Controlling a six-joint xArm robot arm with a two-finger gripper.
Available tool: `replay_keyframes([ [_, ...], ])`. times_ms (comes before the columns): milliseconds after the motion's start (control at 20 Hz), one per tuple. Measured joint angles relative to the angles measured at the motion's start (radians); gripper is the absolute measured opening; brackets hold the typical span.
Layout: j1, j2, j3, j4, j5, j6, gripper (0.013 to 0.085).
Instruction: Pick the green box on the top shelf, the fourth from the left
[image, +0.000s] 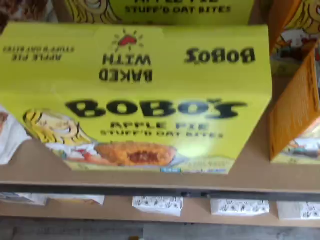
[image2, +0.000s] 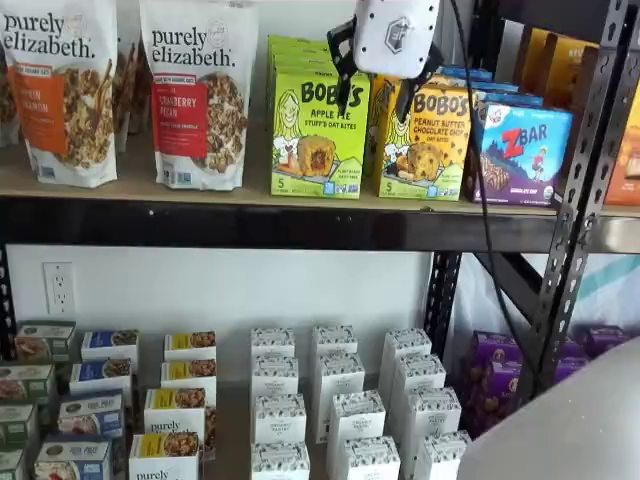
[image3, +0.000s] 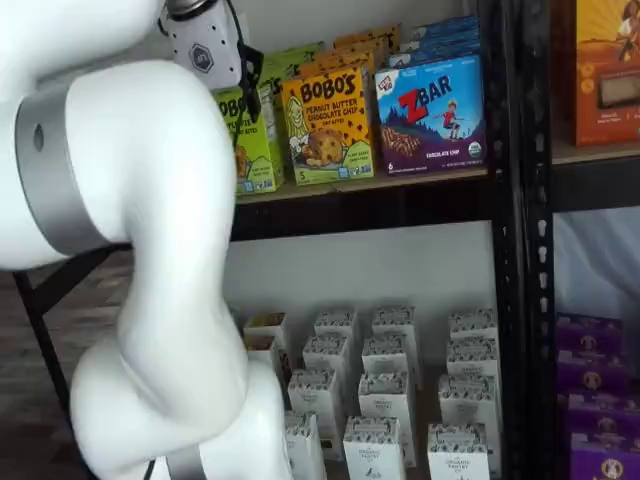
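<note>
The green box (image2: 316, 135) stands upright on the top shelf (image2: 150, 188), lime-green with "BOBO'S APPLE PIE" and a blonde cartoon girl. More of the same boxes stand behind it. In the wrist view it (image: 145, 100) fills the picture and is seen from above and in front. My gripper (image2: 374, 112) hangs in front of the shelf, level with the box's top right corner. It is open, with a plain gap between the two black fingers, and empty. In a shelf view my white arm hides part of the green box (image3: 256, 140).
A yellow-orange Bobo's box (image2: 425, 140) stands a small gap away from the green box on the right, then a blue ZBar box (image2: 520, 150). Granola bags (image2: 200, 95) stand to the left. A black upright (image2: 575, 210) is at the right. Small white boxes (image2: 340, 410) fill the lower surface.
</note>
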Motion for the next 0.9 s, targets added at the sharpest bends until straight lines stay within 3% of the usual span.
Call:
replay_keyframes([
  [250,-0.019,0.056,-0.054,0.011,-0.008,-0.02,0.085],
  [900,-0.022,0.14,-0.153,0.022,0.03,-0.025,0.085],
])
